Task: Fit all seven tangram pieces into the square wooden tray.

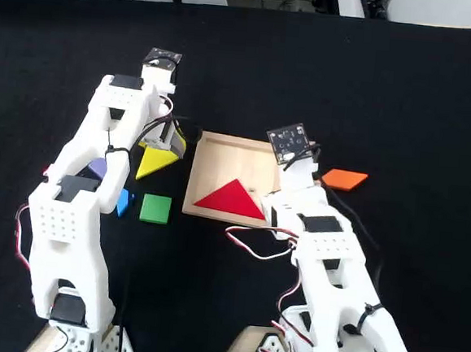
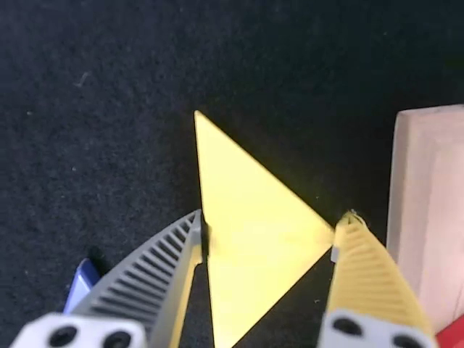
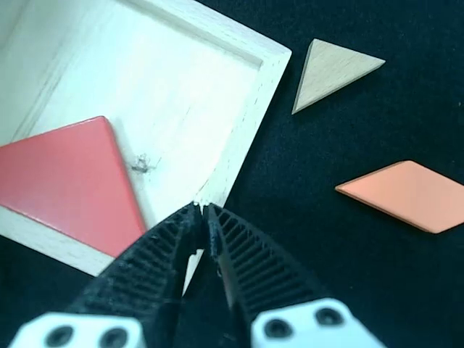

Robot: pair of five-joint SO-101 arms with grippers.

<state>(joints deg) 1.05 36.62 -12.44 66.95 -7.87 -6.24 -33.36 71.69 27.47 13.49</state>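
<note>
**One piece home, another nearly pinched**

Left gripper [image 2: 270, 226], angled down just beside the wooden tray [image 3: 250, 123], closes on the yellow triangle [image 2: 239, 196] between its fingers. Right gripper [image 3: 205, 212], fingers pressed together, hovers over the tray's rim, near the red triangle [image 3: 65, 181] lying inside.

Black table [image 1: 405, 91] carries a square wooden tray [image 1: 229, 155]. Left of the tray: yellow triangle [image 1: 153, 163] just beside its edge; green square [image 1: 155, 209], blue piece [image 1: 122, 201] and purple piece [image 1: 97, 167] farther out. Right of the tray: orange parallelogram [image 1: 344, 180] and pale wooden triangle [image 3: 333, 72], near, not touching
</note>
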